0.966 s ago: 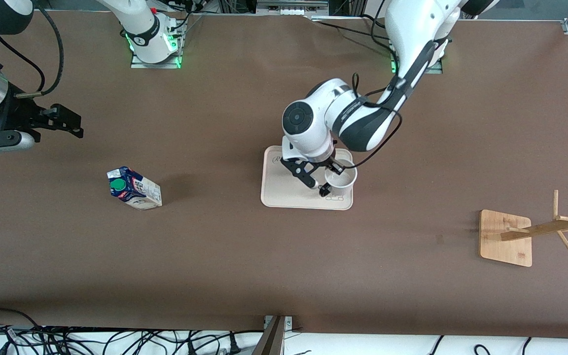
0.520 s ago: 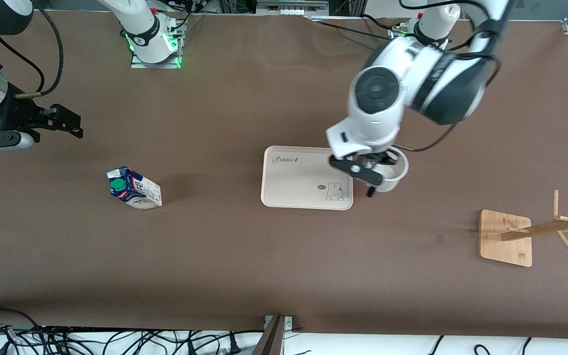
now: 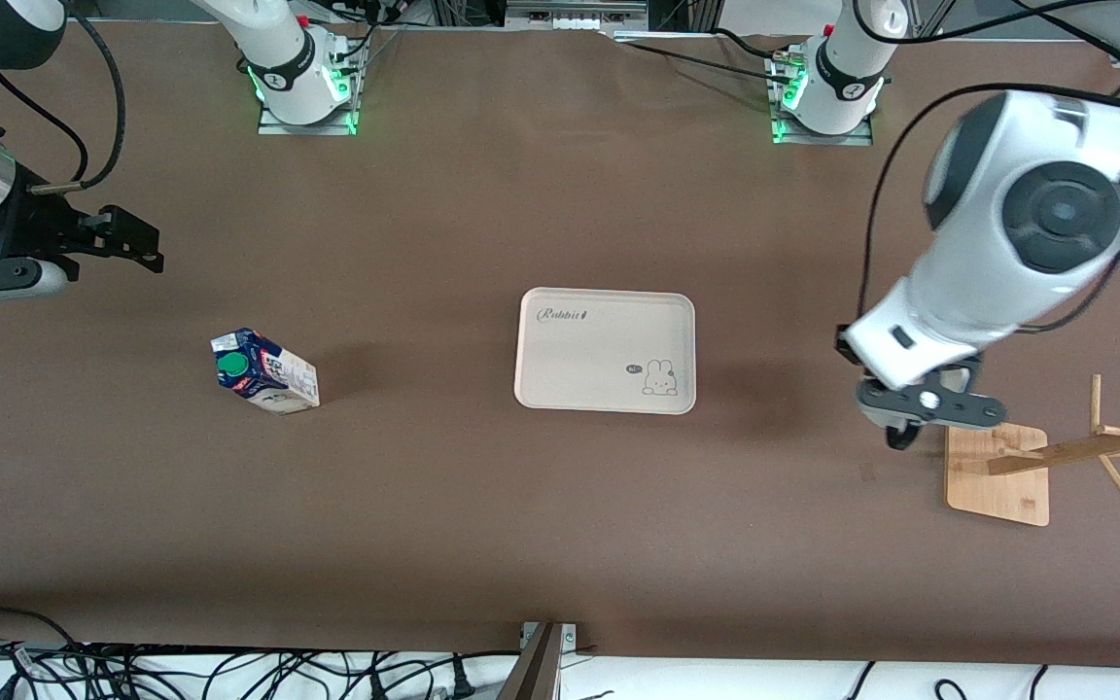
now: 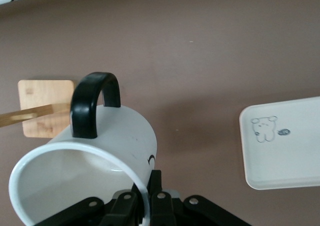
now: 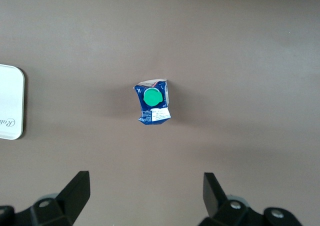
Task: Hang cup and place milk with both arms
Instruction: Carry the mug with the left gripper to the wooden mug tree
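The cup is white with a black loop handle. My left gripper is shut on its rim, one finger inside and one outside. In the front view that gripper hangs over the table beside the wooden rack's base, and the arm hides most of the cup. The milk, a blue and white carton with a green cap, stands on the table toward the right arm's end. It also shows in the right wrist view. My right gripper is open and empty, and waits high over that end of the table.
A cream tray with a rabbit print lies mid-table with nothing on it; it also shows in the left wrist view. The rack's pegged pole rises from its base. Cables run along the table's near edge.
My left gripper has lifted the cup off the tray and carried it toward the left arm's end of the table, to beside the wooden rack. The right arm has not moved.
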Available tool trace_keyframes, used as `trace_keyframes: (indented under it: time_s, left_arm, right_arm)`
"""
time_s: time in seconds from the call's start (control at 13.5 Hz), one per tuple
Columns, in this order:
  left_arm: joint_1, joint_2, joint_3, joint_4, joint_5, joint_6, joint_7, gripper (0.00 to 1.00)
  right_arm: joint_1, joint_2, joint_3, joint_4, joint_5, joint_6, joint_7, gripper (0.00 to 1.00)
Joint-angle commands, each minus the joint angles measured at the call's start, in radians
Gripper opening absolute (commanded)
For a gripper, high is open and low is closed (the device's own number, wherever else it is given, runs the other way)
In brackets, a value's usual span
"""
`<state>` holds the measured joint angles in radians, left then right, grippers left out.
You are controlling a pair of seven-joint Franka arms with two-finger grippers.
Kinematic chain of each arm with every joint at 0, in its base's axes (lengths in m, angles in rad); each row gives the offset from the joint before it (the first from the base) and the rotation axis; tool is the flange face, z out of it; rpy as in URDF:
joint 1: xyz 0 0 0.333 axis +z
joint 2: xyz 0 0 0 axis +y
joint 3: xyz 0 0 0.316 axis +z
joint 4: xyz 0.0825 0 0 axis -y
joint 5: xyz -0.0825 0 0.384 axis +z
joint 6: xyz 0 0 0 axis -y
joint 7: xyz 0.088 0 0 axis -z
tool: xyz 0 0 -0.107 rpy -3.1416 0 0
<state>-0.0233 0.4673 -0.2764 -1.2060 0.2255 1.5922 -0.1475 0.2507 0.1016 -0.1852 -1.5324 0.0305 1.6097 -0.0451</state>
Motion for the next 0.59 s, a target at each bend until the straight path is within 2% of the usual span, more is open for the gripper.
trace_keyframes:
  time_s: [0.0, 0.3, 0.52]
  left_arm:
    - [0.043, 0.014, -0.009, 0.034, -0.015, -0.018, 0.002, 0.00]
    - [0.106, 0.017, -0.009, 0.033, -0.044, -0.020, 0.002, 0.00]
    - [0.106, 0.019, -0.009, 0.033, -0.045, -0.020, 0.003, 0.00]
  right_arm:
    - [-0.004, 0.000, 0.006, 0.003, -0.026, 0.002, -0.002, 1.00]
    - [-0.002, 0.000, 0.006, 0.003, -0.032, 0.002, -0.001, 1.00]
    - [-0.002, 0.000, 0.006, 0.003, -0.032, 0.002, -0.001, 1.00]
